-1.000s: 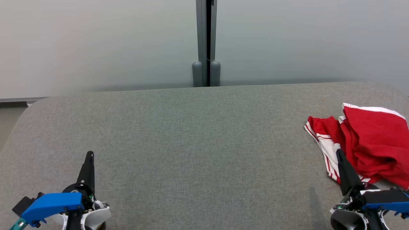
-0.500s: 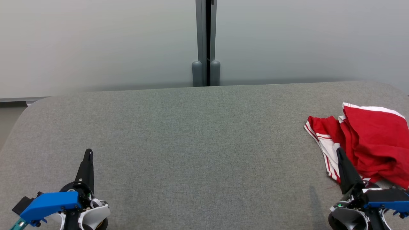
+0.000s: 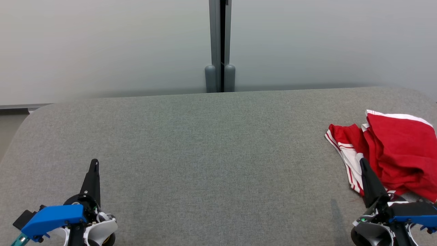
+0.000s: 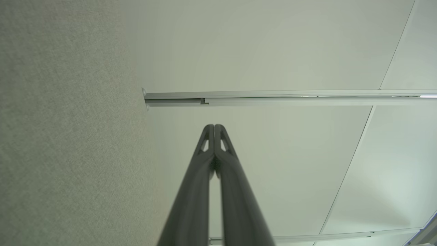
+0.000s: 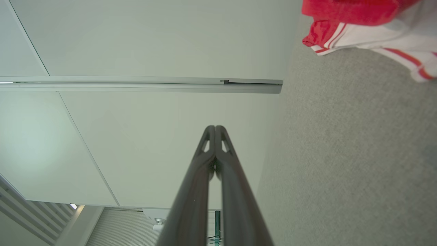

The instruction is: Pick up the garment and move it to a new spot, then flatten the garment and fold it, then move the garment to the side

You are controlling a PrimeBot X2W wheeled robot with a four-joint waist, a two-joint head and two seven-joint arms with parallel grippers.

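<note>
Nothing has moved just now. Both fingers, left [image 3: 93, 171] and right [image 3: 364, 171], stay pressed shut, holding nothing. The red garment [image 3: 392, 150] waits crumpled, far right of the worktop [image 3: 218, 153].

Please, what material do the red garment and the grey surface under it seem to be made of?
The garment looks like soft knit fabric, perhaps cotton or polyester: matte red with white stripes, lying in limp folds. The surface seems to be a woven or felt-like textile covering: fine speckled grey grain, no shine, rounded corners.

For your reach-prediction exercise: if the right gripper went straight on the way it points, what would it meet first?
Probably the wall panel: the shut right gripper aims there, with the red garment off to the side.
</note>
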